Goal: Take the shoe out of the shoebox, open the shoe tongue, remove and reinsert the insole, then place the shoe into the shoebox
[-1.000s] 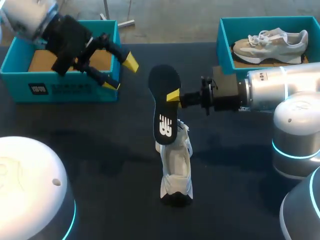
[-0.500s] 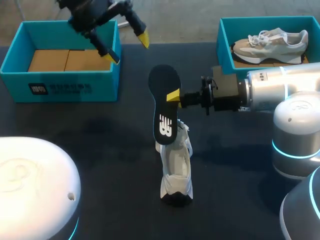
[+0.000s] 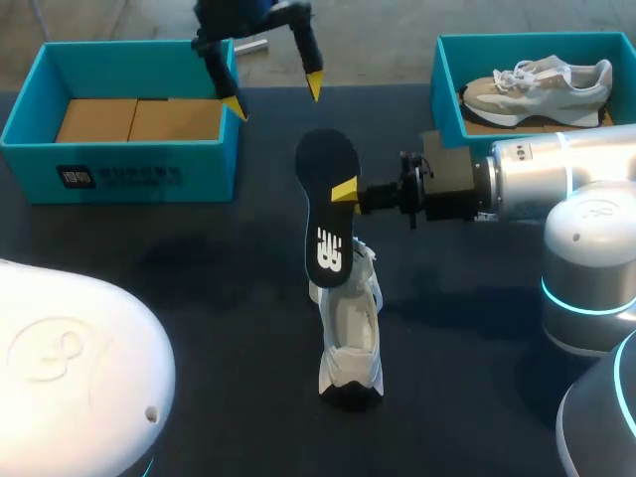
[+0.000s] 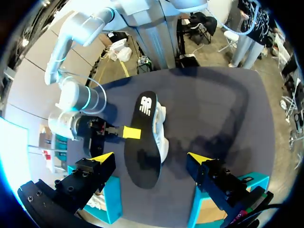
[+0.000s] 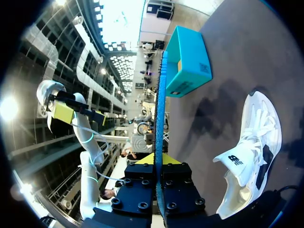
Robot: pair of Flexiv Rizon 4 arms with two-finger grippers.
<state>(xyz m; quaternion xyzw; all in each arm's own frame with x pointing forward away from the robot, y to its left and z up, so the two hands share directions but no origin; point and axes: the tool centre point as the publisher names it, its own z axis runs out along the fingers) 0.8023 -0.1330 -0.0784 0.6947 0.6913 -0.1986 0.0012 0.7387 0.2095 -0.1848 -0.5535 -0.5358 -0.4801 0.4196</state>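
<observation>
A white shoe [image 3: 348,328] [image 5: 251,152] lies on the dark table, toe toward the far edge; the right wrist view shows it beside and below my gripper. Above the shoe's toe end hangs its black insole [image 3: 328,209], with my right gripper [image 3: 344,190] shut on its edge. In the right wrist view the insole [image 5: 160,118] stands edge-on between the fingers [image 5: 158,159]. My left gripper [image 3: 275,97] is open, high at the table's far side, holding nothing. From it I look down on the insole [image 4: 142,142] and shoe [image 4: 162,126] between my tips [image 4: 151,159].
A teal shoebox [image 3: 119,169] with a bare cardboard bottom stands at the far left, just left of my left gripper. A second teal box [image 3: 447,89] at the far right holds a beige shoe [image 3: 542,84]. My right arm's body fills the right side.
My left arm has swung from over the left shoebox up and to the right, to the table's far side, staying open. The right gripper, insole and shoe have not moved.
</observation>
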